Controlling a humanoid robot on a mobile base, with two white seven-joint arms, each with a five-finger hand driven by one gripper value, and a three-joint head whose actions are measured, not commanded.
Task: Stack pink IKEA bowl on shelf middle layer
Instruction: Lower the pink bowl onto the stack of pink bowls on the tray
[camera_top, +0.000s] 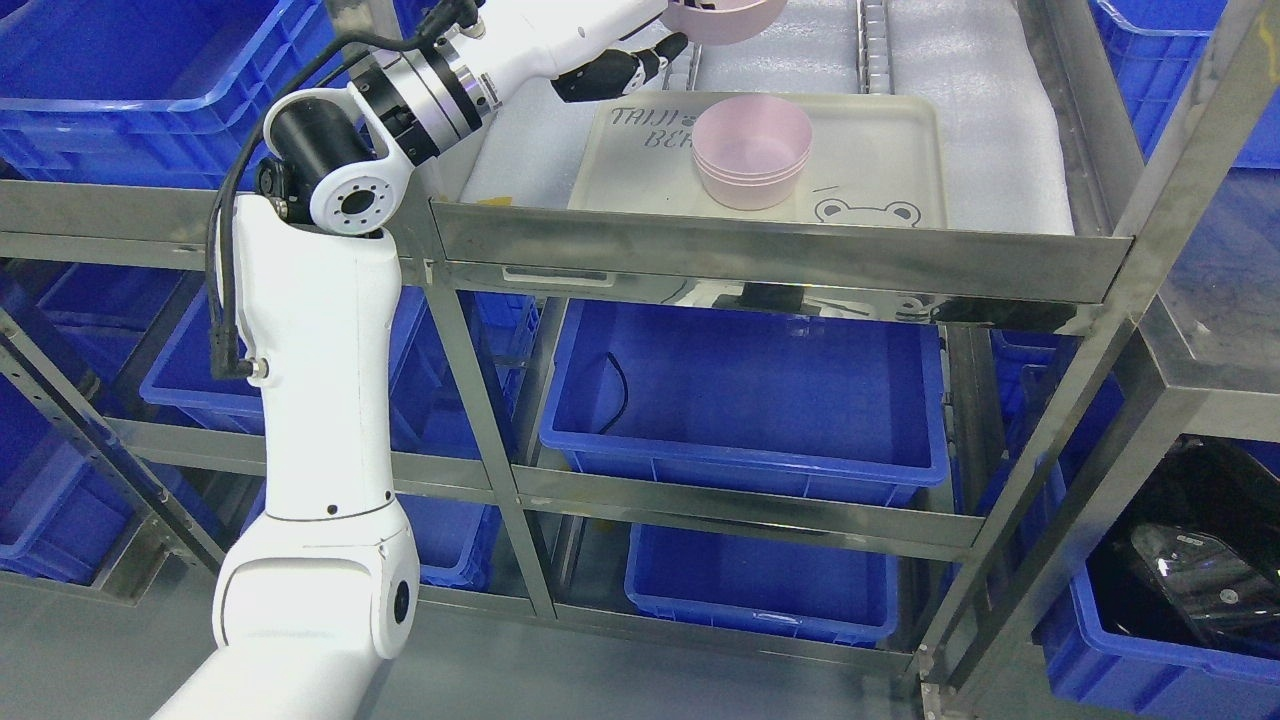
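Pink bowl (725, 20), gripped by the dark fingers (612, 68) of the left hand (640, 55), hangs at the top edge, up and slightly left of the stack (751, 152) on the tray (905, 150) (shelf level). Its next move is probably down and a little right. Most of the bowl is cropped, so the grip is hard to judge; the right arm is unseen.

A steel shelf (780, 255) is carrying white foam padding (985, 150) on its upper visible layer, and a pale tray (900, 150) is lying on that padding. A stack of pink bowls (752, 152) is sitting on the tray. Blue bins (740, 400) are resting on the lower layers.
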